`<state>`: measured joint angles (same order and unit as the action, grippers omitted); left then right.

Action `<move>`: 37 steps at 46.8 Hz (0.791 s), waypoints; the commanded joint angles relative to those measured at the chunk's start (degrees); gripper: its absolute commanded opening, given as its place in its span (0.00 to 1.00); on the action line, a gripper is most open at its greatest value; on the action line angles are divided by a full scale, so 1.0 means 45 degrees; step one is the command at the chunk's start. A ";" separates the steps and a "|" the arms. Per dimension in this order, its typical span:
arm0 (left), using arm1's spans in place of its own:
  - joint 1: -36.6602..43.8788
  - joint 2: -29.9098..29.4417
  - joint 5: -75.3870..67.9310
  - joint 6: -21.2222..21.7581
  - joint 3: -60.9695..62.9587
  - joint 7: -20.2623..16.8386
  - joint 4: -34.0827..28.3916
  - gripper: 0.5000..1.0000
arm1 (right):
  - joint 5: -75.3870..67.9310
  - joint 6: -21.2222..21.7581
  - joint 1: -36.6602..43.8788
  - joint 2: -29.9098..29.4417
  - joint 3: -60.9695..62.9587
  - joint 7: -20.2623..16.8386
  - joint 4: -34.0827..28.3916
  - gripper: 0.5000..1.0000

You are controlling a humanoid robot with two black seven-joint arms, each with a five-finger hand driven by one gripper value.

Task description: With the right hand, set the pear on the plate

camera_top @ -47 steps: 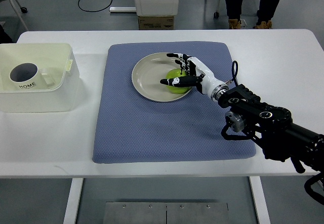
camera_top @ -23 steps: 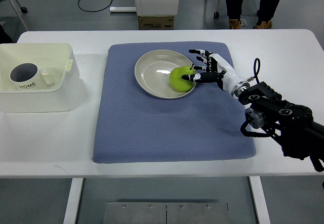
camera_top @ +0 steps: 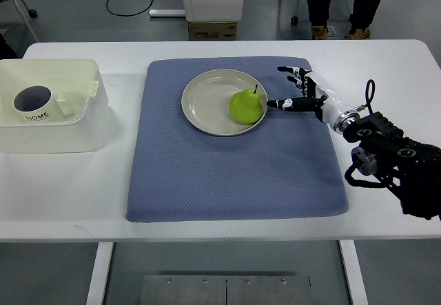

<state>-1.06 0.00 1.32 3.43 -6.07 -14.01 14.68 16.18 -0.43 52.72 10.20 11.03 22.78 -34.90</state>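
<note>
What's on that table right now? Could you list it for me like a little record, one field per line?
surface: white table with a blue mat on it
plate: on the mat, towards its far side
pear: green, stem up, on the right part of the plate
right hand: just right of the plate, fingers spread, not touching the pear
left hand: not visible
bin: pale, at the table's left, holding a mug
task state: pear lies on the plate

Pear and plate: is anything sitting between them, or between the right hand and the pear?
Nothing visible. The pear already sits on the plate, at its right side. The right hand is open just right of it, with only the plate's rim between.
</note>
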 commanded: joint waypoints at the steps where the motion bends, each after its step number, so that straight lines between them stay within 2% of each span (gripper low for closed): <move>1: 0.0001 0.0000 0.0000 -0.0001 0.0001 0.0009 -0.0001 1.00 | -0.0002 -0.0003 -0.0134 0.0076 0.0283 -0.0004 0.0020 1.00; 29: 0.0001 0.0000 0.0000 -0.0001 0.0001 -0.0010 -0.0001 1.00 | -0.0901 -0.0277 -0.1228 0.1306 0.2823 -0.0180 0.0059 1.00; 37: 0.0001 0.0000 0.0000 -0.0001 0.0001 0.0009 -0.0001 1.00 | -0.1038 -0.0803 -0.1228 0.1639 0.2842 -0.0161 0.0040 1.00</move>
<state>-1.06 0.00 1.32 3.43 -6.07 -13.98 14.67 11.66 -3.29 47.16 17.54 23.84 21.97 -34.66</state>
